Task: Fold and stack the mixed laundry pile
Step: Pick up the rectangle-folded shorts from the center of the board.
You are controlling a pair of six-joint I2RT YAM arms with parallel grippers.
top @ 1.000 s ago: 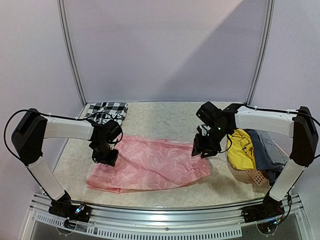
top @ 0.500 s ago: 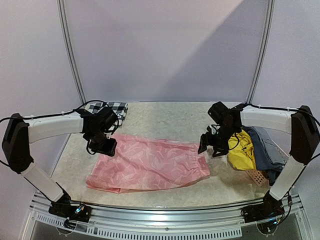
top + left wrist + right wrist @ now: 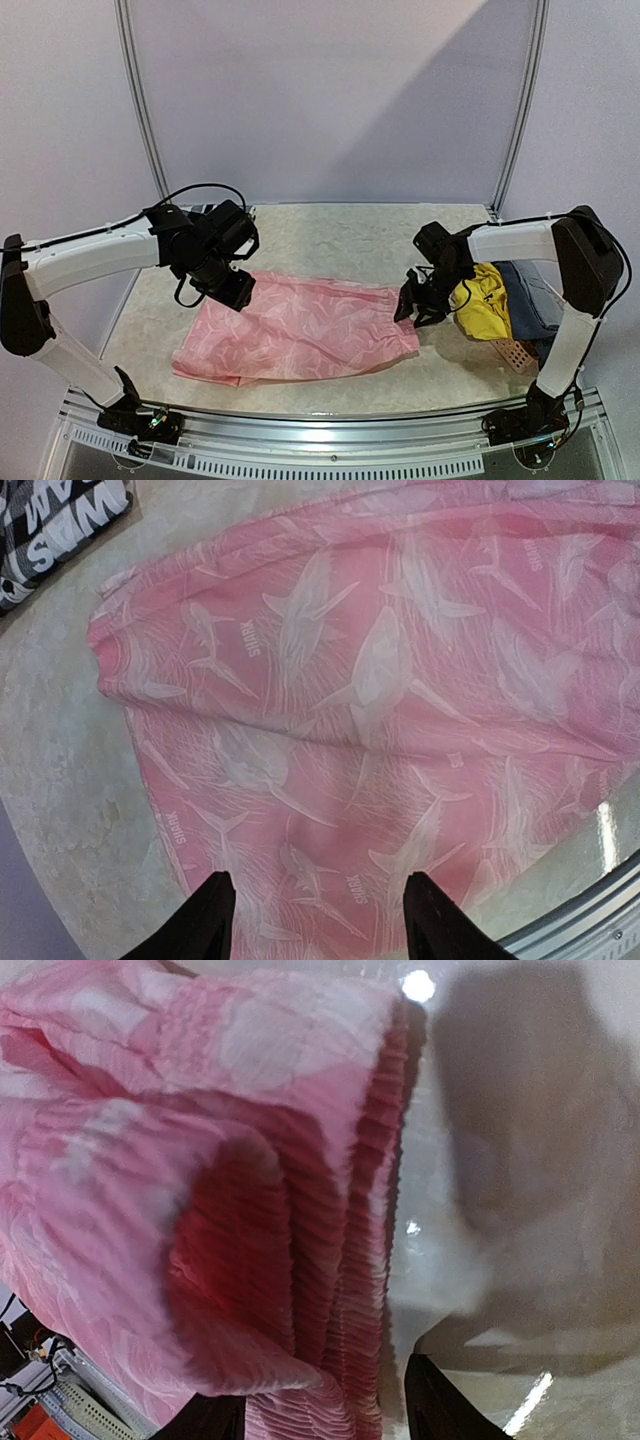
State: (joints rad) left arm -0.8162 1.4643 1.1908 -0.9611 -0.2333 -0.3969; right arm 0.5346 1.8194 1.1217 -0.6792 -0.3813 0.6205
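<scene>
Judged the task to be at an early stage. Found one piece, the black-and-white checked shirt (image 3: pixel 55 520), seemingly folded already and put at the far left corner of the counter (image 3: pixel 330 235). Found the pink garment (image 3: pixel 300 328) spread nearly flat in the middle of the counter, not yet folded. Saw the yellow garment (image 3: pixel 482 300) and the blue-grey garment (image 3: pixel 528 295) heaped at the right side, with a salmon basket (image 3: pixel 515 355) showing at the near edge of the heap. Counted so three pieces left to fold and to stack.

Saw the left hand (image 3: pixel 318 925) open above the far left corner of the pink garment, with nothing between the fingers. Saw the right hand (image 3: pixel 325 1410) open too, at the middle of the garment's right edge, with the gathered waistband lying between the fingers but not pinched, as far as could be told.

Read "SHARK" in small white letters beside the sharks printed on the pink cloth. Made out big white capitals on the checked shirt, something like "WAS", cut off by the picture edge.
</scene>
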